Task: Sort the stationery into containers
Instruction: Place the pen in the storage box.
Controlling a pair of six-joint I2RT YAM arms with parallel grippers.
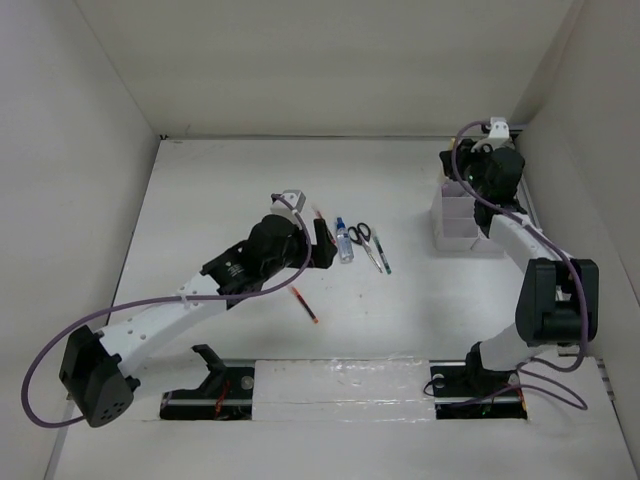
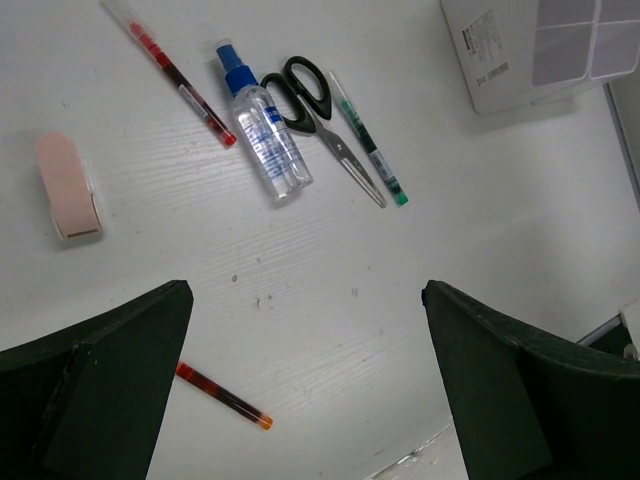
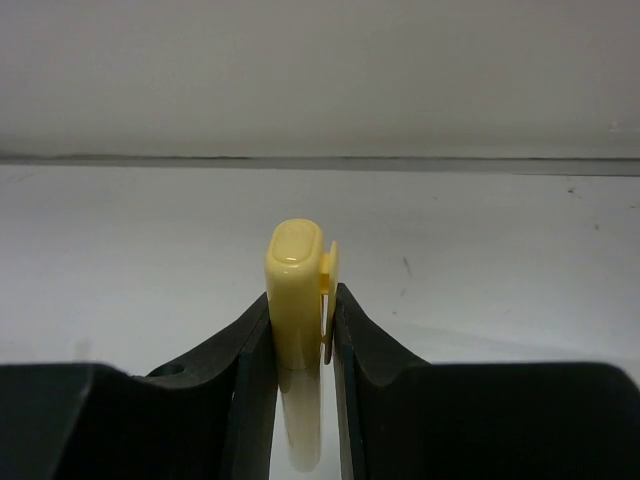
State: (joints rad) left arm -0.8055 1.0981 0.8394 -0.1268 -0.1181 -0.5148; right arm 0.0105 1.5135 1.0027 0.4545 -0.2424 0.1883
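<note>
My left gripper [image 2: 305, 300] is open and empty, hovering over the table near the middle [image 1: 325, 238]. Ahead of it lie a pink stubby stick [image 2: 66, 187], a red pen [image 2: 180, 85], a blue-capped bottle [image 2: 265, 135], black-handled scissors [image 2: 320, 115] and a green-tipped pen [image 2: 370, 150]. A second red and dark pen [image 2: 222, 394] lies just below the left finger. My right gripper [image 3: 300, 295] is shut on a yellow stubby stick [image 3: 295, 260], held over the white organizer [image 1: 455, 235] at the back right. The organizer's compartments also show in the left wrist view [image 2: 500, 70].
White walls close in the table on the left, back and right. The organizer stands close to the right wall. The second red pen [image 1: 305, 305] lies beside the left forearm. A taped strip runs along the near edge between the arm bases.
</note>
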